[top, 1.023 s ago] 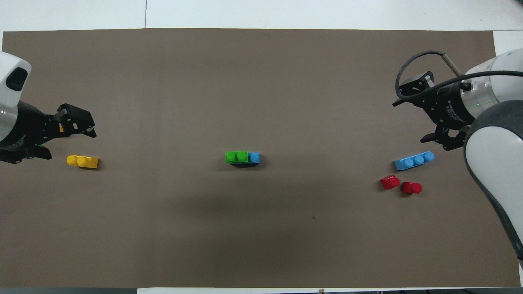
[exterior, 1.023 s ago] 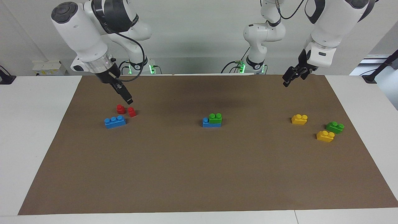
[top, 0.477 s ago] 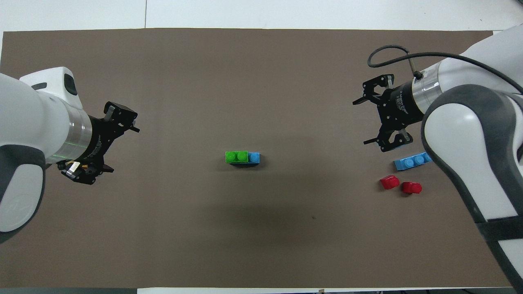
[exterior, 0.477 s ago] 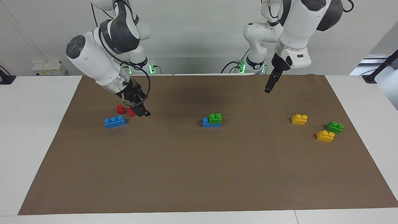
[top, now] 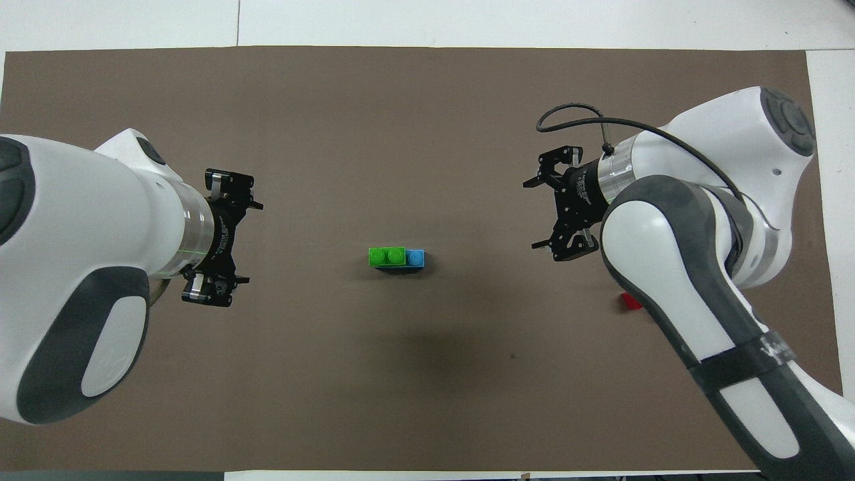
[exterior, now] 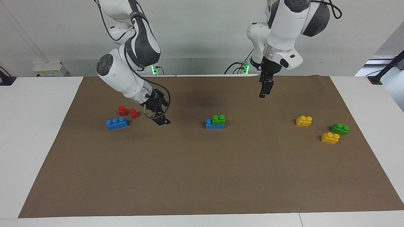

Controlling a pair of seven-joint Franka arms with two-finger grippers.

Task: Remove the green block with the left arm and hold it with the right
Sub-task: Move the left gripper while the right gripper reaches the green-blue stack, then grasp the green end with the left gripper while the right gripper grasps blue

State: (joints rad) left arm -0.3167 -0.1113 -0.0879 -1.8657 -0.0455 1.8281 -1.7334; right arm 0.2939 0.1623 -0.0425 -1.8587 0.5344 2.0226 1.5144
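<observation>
Green block (exterior: 218,119), brown mat (exterior: 202,176).

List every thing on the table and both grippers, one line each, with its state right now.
Green block: stacked on the blue brick at mid-table, ungripped.
Loose green block: on the mat, beside two yellow bricks.
Long blue brick: flat on the mat, alone.
Two red pieces: lying beside it.
Left gripper: open, in the air.
Right gripper: open, high over the mat.

Two green blocks (exterior: 218,119), two blue bricks (exterior: 116,123)
</observation>
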